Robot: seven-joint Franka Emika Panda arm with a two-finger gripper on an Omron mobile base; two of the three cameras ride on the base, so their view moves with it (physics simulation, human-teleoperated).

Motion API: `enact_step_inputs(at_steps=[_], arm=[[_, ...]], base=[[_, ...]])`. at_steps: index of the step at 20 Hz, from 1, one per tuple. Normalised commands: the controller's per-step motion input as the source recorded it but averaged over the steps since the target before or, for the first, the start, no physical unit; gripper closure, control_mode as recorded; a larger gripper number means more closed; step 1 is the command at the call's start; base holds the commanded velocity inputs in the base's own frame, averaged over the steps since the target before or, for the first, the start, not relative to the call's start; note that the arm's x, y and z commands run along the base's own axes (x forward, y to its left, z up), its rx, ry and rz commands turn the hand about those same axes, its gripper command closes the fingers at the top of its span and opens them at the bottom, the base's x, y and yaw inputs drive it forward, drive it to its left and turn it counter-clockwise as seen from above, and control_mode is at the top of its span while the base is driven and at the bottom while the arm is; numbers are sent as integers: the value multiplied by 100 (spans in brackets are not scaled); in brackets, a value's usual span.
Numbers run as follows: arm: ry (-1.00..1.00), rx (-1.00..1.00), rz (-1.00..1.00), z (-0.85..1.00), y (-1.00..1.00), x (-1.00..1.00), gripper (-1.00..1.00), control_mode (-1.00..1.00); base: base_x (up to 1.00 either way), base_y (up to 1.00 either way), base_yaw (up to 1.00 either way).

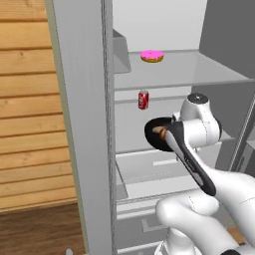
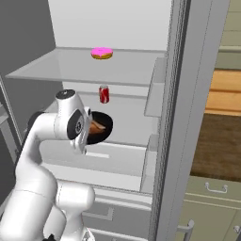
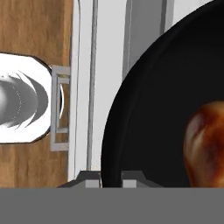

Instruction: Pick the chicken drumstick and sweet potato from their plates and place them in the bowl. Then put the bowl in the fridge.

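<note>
Fridge (image 1: 164, 164) stands open, pale shelves ahead. Jaws (image 3: 111, 178) pinch tight on the black bowl's (image 3: 144, 113) rim at six o'clock in the hand view, chicken drumstick (image 3: 205, 140) inside at three o'clock. Beyond, in the base views: red can (image 1: 143, 99), then pink doughnut (image 1: 152, 56) higher up.

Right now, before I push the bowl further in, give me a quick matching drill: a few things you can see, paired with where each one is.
Things:
1. doughnut
2. soda can
3. bowl
4. chicken drumstick

Places:
A. inside the black bowl
B. held at its rim by the fingers, in front of the open fridge
C. on the upper glass shelf
D. standing upright on the shelf below the doughnut

Pairs: 1-C, 2-D, 3-B, 4-A
</note>
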Motion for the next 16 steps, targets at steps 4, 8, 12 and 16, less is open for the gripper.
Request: enact_step_inputs(at_steps=[4, 8, 12, 16], arm=[[-12, 4, 8, -36, -19, 97, 100, -100], [-4, 9, 2, -13, -14, 98, 100, -100], [1, 2, 0, 0, -2, 43, 100, -100], [0, 0, 0, -1, 0, 3, -100, -100]], base=[[0, 0, 0], [0, 0, 0], [0, 0, 0], [0, 0, 0]])
